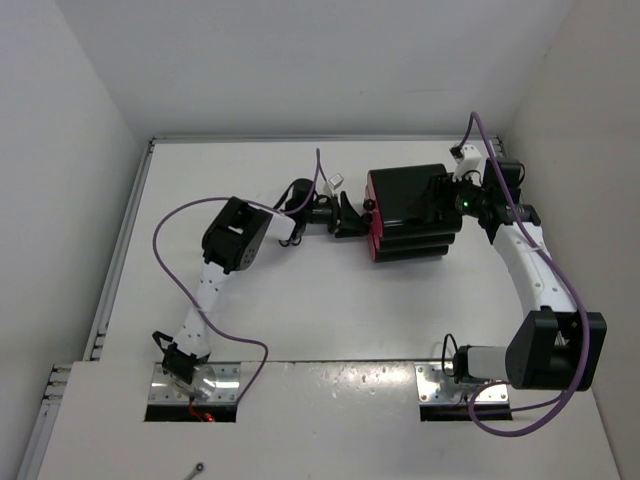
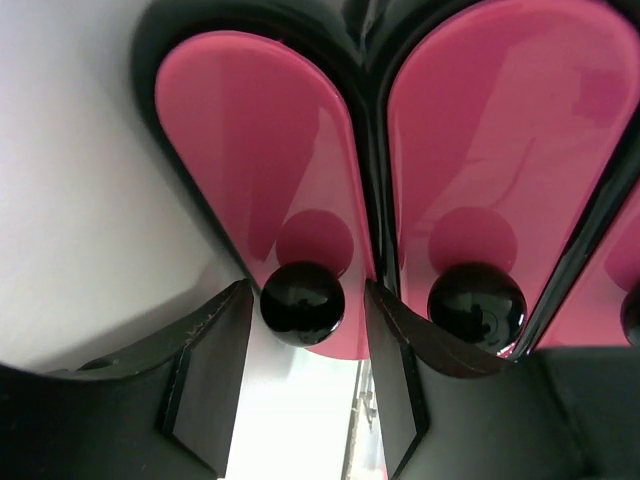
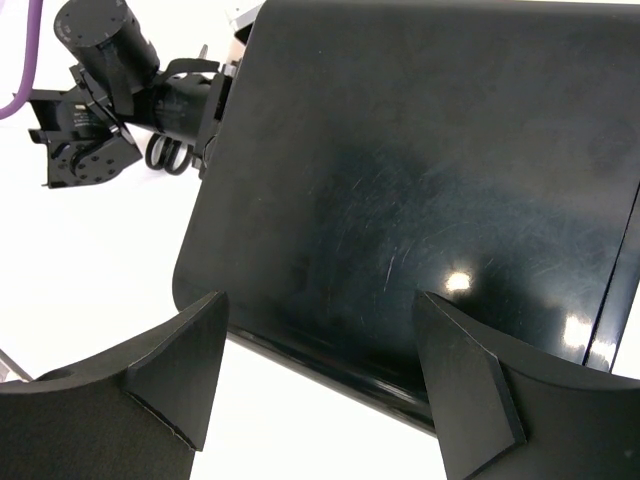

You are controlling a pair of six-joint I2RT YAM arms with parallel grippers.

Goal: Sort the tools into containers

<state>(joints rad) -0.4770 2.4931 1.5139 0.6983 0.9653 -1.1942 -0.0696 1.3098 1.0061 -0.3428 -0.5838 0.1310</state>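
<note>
The glossy black drawer box (image 1: 412, 205) stands at the table's back right, its magenta front (image 1: 373, 235) facing left. In the left wrist view two pink drawers (image 2: 255, 150) (image 2: 500, 130) show shut, each with a round black knob. My left gripper (image 1: 356, 216) is open, its fingers either side of the end drawer's knob (image 2: 302, 302) without touching it. My right gripper (image 1: 442, 200) is open (image 3: 320, 300) over the box's black top (image 3: 420, 180) near its edge. Two black loops (image 3: 167, 155), like scissor handles, lie by the left arm. No pliers or screwdriver show.
A small white camera mount sits on the left wrist. A small metal tool (image 1: 197, 468) lies on the near platform. White walls close in the table at left, back and right. A third knob (image 2: 632, 315) shows at the edge of the left wrist view.
</note>
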